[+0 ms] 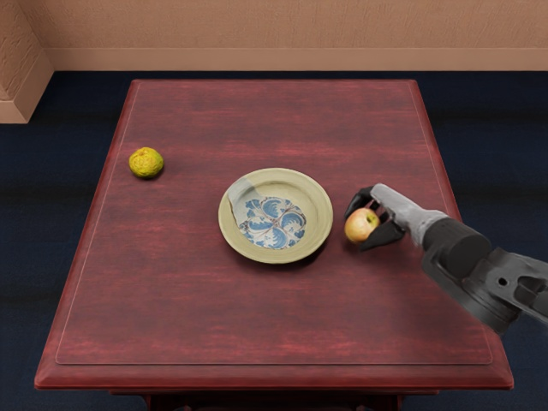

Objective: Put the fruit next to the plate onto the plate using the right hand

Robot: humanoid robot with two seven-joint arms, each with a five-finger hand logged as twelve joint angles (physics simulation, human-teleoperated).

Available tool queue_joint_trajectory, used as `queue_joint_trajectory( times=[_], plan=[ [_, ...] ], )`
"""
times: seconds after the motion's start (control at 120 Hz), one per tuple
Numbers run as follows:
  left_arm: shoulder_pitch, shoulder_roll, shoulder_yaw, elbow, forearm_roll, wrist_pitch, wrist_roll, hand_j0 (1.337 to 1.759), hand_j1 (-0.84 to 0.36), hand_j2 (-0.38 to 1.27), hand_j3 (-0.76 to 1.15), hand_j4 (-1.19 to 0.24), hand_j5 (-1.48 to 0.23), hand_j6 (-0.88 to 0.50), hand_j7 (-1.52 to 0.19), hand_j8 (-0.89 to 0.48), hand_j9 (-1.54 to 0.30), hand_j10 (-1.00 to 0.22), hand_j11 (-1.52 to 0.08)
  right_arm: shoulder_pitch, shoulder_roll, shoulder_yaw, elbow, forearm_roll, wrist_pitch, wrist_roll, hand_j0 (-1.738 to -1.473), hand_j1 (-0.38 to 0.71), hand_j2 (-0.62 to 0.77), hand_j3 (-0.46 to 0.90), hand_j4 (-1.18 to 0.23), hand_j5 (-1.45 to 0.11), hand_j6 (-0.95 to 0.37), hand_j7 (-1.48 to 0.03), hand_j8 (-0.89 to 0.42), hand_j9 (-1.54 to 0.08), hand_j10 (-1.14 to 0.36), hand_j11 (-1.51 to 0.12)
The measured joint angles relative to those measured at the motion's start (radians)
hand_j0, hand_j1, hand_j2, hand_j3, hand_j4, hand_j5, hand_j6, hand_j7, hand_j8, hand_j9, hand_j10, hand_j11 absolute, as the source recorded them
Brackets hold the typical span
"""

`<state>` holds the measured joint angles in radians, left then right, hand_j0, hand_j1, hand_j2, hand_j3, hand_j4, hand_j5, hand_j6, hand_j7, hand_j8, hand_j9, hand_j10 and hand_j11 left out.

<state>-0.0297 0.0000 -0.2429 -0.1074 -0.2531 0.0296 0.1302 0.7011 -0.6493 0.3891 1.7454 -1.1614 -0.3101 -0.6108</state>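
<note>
**Dark red desk, apple gripped beside the plate**

Wooden and red-stained, the desk (257,317) fills most of the frame, with dark blue floor (51,257) around it and a tan wall (300,34) along the top.

The apple (361,225) sits right of centre, just beside the right rim of the plate (318,210) and not on it. It is yellow-green with a reddish blush. It is nearly round, so no long axis stands out, and its stem end cannot be made out. Whether it rests on the desk or is raised slightly cannot be told.

The right hand (383,221) reaches in from the lower right of the frame. Its dark fingers (358,201) curl around the apple from above and below, closed on it.

The plate lies at the centre of the frame, cream-rimmed with a blue pattern in its well. Bare desk separates apple and rim.

A knobbly yellow-green fruit (146,163) lies in the upper left of the desk, well apart from the plate and hand.
</note>
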Motion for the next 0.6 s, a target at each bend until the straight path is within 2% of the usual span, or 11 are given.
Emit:
queue_joint_trajectory(
  times=[0.3, 0.6],
  plan=[
    [-0.003, 0.000, 0.000, 0.000, 0.000, 0.000, 0.000, 1.658, 0.35, 0.00, 0.00, 0.00, 0.00, 0.00, 0.00, 0.00, 0.00, 0.00, 0.00, 0.012, -0.003, 0.139, 0.000, 0.016, 0.162, 0.000, -1.641, 0.31, 0.22, 0.00, -0.50, -1.09, -0.29, -1.08, -0.29, -1.12, -0.79, -1.11],
    [0.004, 0.000, 0.000, 0.000, 0.000, 0.000, 0.000, 1.658, 0.35, 0.00, 0.00, 0.00, 0.00, 0.00, 0.00, 0.00, 0.00, 0.00, 0.00, 0.106, 0.034, 0.154, 0.000, 0.094, 0.210, -0.001, -1.640, 0.30, 0.19, 0.00, -0.50, -1.14, -0.27, -1.12, -0.27, -1.17, -0.83, -1.17]
  ],
)
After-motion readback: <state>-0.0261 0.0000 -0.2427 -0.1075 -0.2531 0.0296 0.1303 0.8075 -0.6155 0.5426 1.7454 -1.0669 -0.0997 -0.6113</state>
